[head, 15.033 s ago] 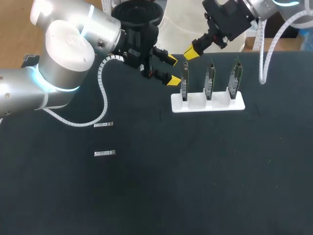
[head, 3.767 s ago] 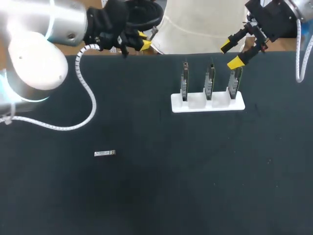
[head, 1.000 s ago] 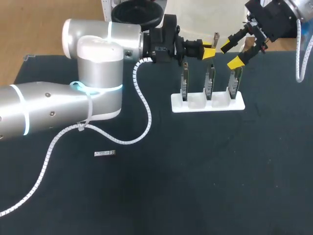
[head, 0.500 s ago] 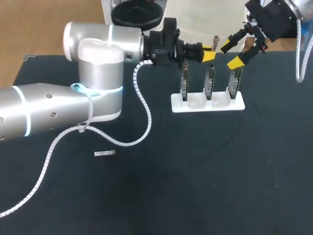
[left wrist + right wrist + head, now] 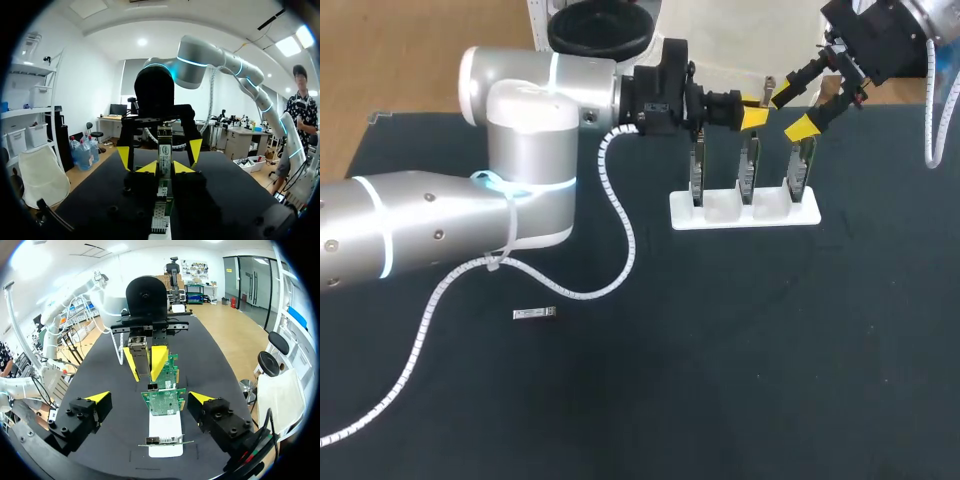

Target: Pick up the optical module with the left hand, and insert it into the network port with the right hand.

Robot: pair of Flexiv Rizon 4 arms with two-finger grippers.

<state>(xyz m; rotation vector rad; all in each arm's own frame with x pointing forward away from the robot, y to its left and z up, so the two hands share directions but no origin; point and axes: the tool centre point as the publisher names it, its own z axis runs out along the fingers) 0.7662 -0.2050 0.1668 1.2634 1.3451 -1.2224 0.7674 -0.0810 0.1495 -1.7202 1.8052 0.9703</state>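
Head view: my left pincer (image 5: 753, 110) hovers over the white rack (image 5: 720, 215), clamped on the optical module (image 5: 767, 87). My right pincer (image 5: 791, 110) gapes wide just beside it. A second module (image 5: 534, 314) lies on the worktop (image 5: 720, 380), well apart.

Left wrist: the module (image 5: 164, 150) sits gripped between my tips.

Right wrist: my fingers stand wide apart over the nearest network card (image 5: 162, 401), holding nothing, with the held module (image 5: 138, 356) ahead.

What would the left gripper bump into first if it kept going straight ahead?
Probably the right gripper, open and facing it just ahead; the optical module it holds would likely touch first.
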